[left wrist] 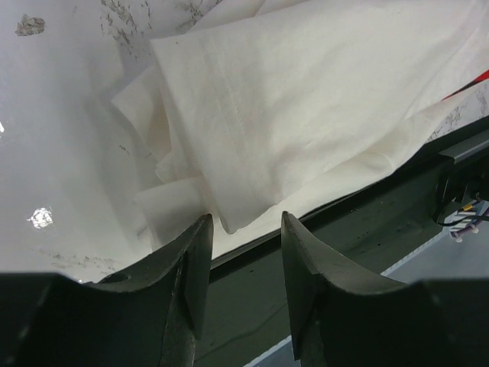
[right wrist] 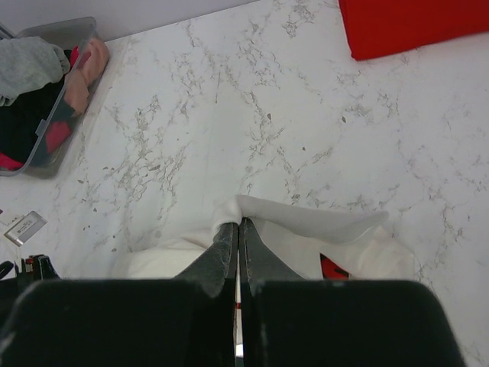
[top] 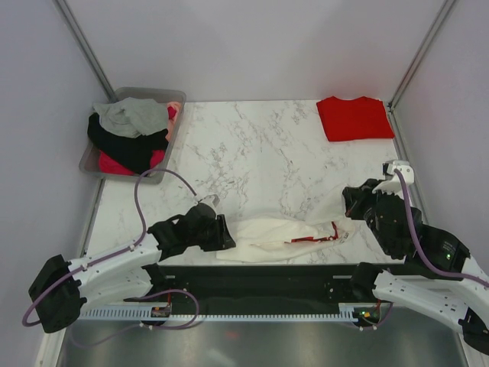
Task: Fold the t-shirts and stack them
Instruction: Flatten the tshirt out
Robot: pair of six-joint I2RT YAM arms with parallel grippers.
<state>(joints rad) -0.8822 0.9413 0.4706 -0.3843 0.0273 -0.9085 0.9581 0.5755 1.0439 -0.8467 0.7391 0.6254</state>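
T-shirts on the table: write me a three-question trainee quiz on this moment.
1. True or false: the red t-shirt lies at the far right of the table.
2. Which fingers are shut on the cream t-shirt? A left; B right; C both.
3. Fill in: the bin of clothes sits at the table's far ___ corner.
Key: 1 true. 2 B: the right fingers pinch it; the left fingers stand open. 3 left.

- Near tee (top: 275,233): on table (top: 260,145), centre of near edge.
- Far tee (top: 355,118): on table, far right corner.
- Bin (top: 145,92): table's far left corner; clothes (top: 130,130) in it.
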